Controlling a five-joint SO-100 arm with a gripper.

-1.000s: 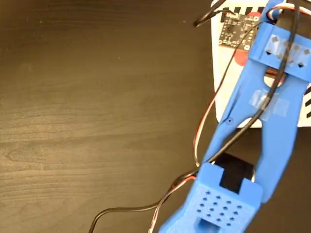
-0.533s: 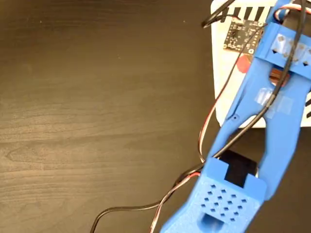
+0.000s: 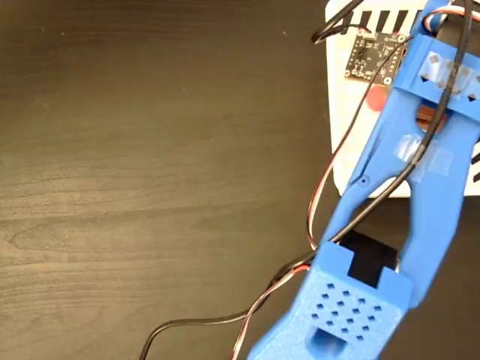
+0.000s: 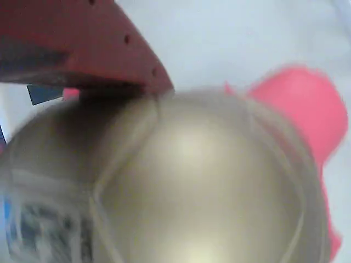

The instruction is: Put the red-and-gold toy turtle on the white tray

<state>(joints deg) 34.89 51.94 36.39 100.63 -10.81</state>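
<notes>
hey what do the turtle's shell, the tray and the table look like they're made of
The toy turtle's shell looks like soft plastic or rubber with a glossy metallic gold finish; it shows a bright highlight and moulded seams. The white tray seems smooth plastic or coated board, hard to tell. The table looks like dark wood or wood-grain laminate, given its visible grain lines.

We see the red-and-gold toy turtle (image 4: 192, 181) very close and blurred, its gold shell filling most of the wrist view. A coral-red part sticks out at upper right. A red finger (image 4: 82, 44) touches the shell from the top left. Behind is the white tray (image 4: 230, 38).
</notes>
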